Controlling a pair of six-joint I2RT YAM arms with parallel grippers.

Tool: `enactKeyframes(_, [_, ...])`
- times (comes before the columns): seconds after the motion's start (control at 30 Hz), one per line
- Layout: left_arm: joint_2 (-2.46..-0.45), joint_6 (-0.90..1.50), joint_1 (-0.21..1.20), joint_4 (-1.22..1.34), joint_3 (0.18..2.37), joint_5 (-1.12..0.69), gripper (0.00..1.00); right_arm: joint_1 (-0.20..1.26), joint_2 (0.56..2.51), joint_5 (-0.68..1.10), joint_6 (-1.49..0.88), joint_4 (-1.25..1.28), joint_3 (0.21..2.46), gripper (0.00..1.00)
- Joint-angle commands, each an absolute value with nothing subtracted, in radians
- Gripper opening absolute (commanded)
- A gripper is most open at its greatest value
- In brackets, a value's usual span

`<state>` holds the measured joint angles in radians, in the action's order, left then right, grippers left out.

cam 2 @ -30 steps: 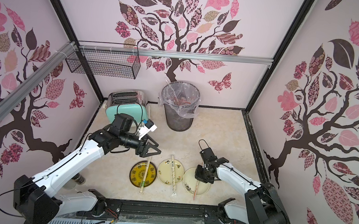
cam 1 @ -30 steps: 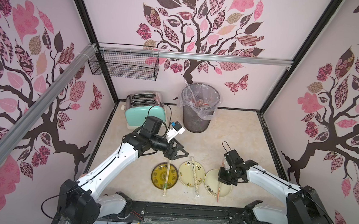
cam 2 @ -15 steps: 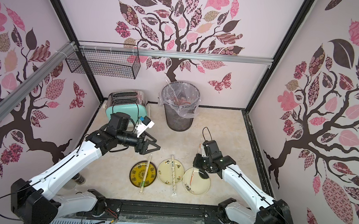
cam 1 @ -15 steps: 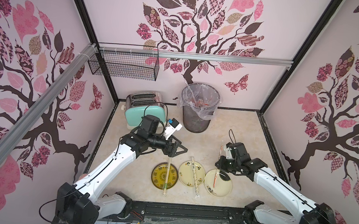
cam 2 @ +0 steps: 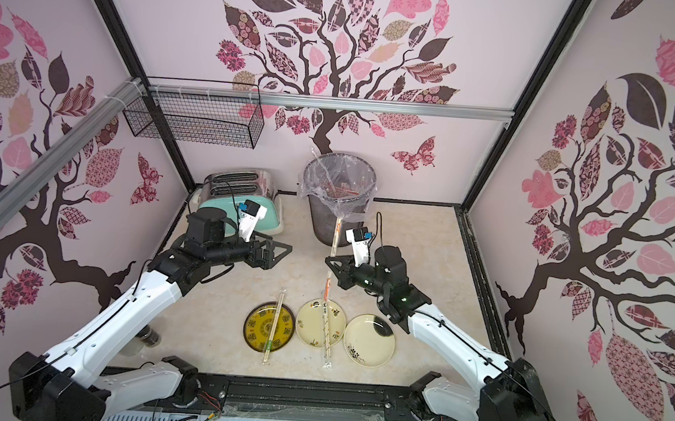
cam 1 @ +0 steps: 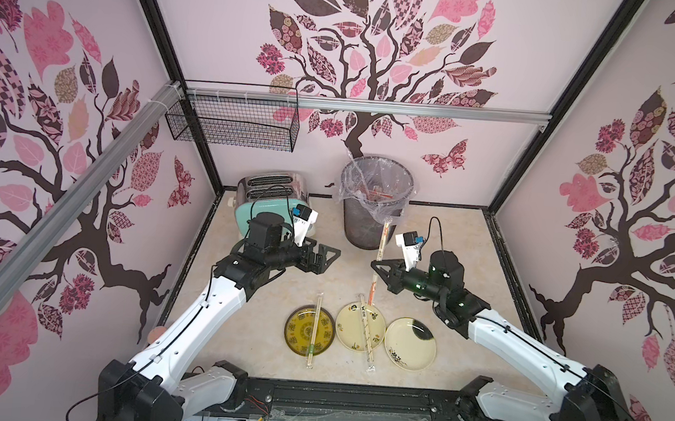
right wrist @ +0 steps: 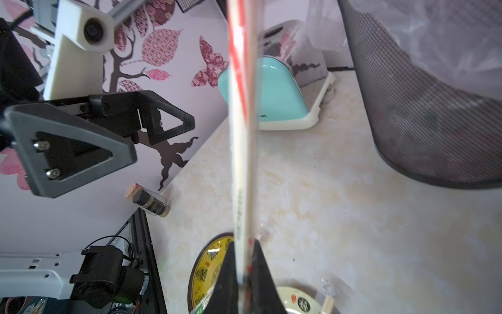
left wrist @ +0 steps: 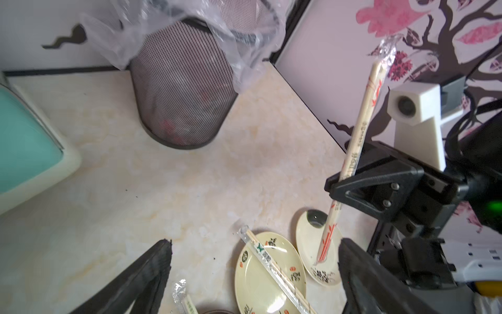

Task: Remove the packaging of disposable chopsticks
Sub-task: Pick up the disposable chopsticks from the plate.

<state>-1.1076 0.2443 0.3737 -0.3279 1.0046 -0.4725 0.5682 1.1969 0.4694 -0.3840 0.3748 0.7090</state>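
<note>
- Both top views: right pincer (cam 1: 375,265), earlier low at the cream plate (cam 1: 399,346), now raised, clamping the red-printed sleeved chopsticks (cam 1: 383,236) upright before the bin (cam 1: 368,222); left pincer (cam 1: 334,255) spread wider.
- Left wrist: left pincer jaws wide apart.
- Right wrist: right pincer tight on those chopsticks.

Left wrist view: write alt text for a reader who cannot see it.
The right claw, shut, holds a wrapped pair of chopsticks with red print nearly upright above a tabletop. The open left claw frames a cream plate bearing another wrapped pair and a second plate. A mesh bin with a clear liner and a teal toaster stand farther off.
</note>
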Motion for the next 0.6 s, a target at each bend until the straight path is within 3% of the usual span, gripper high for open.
enactKeyframes(0.0, [-1.074, 0.3, 0.371, -0.179, 0.983, -0.514, 0.85, 0.575, 1.243, 0.608, -0.361, 0.587, 0.715, 0.0])
enactKeyframes(0.17, [-1.16, 0.311, 0.394, -0.112, 1.034, -0.806, 0.77, 0.575, 1.302, 0.741, -0.349, 0.643, 0.726, 0.0])
enactKeyframes(0.3, [-1.216, 0.241, 0.475, -0.151, 1.099, -0.843, 0.76, 0.576, 1.319, 0.81, -0.359, 0.683, 0.715, 0.0])
enactKeyframes(0.43, [-1.275, 0.25, 0.486, -0.141, 1.138, -0.87, 0.61, 0.576, 1.329, 0.859, -0.351, 0.684, 0.708, 0.0])
enactKeyframes(0.57, [-1.303, 0.272, 0.486, -0.104, 1.155, -0.895, 0.54, 0.578, 1.336, 0.897, -0.364, 0.689, 0.709, 0.0])
